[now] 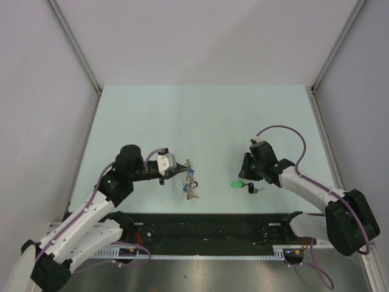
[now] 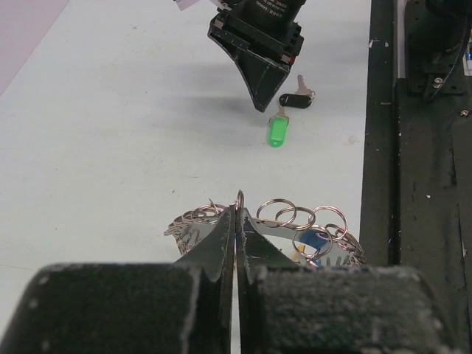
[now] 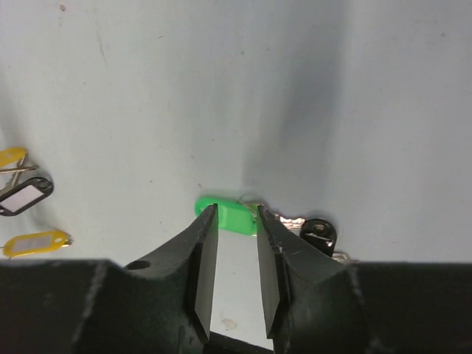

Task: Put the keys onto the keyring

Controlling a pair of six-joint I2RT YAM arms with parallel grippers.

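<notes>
My left gripper [image 2: 238, 210] is shut on one small wire loop of the keyring [image 2: 295, 236], holding the ring tilted well above the table. A blue key [image 2: 318, 240] hangs on it. From above, the left gripper [image 1: 180, 171] meets the keyring [image 1: 190, 182] left of centre. A green key [image 1: 236, 184] and a black key [image 1: 251, 189] lie loose on the table. My right gripper [image 3: 234, 214] stands narrowly open right over the green key [image 3: 240, 216], whose head pokes out past the left finger. The black key [image 3: 319, 232] lies just to its right.
Two yellow tags [image 3: 33, 243] and a black tag [image 3: 26, 195] lie at the left edge of the right wrist view. A black rail [image 1: 206, 225] runs along the table's near edge. Grey walls with metal posts [image 1: 322, 67] close off the back and sides.
</notes>
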